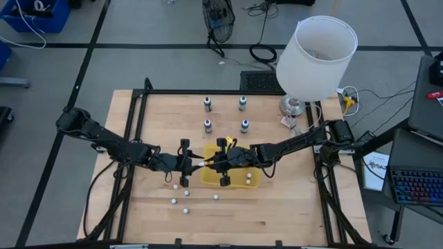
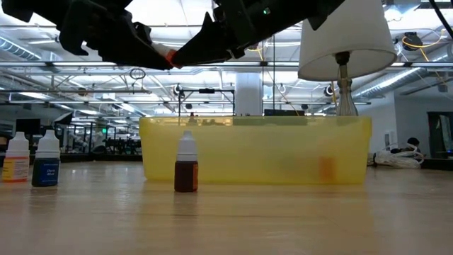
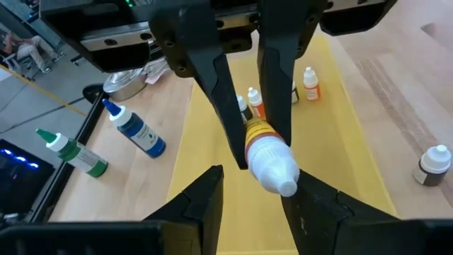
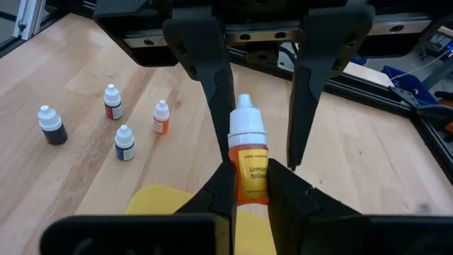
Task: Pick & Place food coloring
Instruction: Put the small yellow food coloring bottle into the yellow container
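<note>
Yellow plastic, small and light: the food coloring bottle (image 4: pixel 248 166) sits clamped at its labelled body in your right gripper (image 4: pixel 249 185), above the yellow tray (image 1: pixel 211 176). Your left gripper (image 3: pixel 249 185) brackets the white cap, jaws parted; contact cannot be confirmed. Expect a stiff, smooth, slippery bottle; take it at the body, not the tapered cap.

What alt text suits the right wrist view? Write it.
The right claw grips a Lemon Yellow food coloring bottle while the left claw straddles its white cap, open. Four small bottles stand on the wooden table.
</note>
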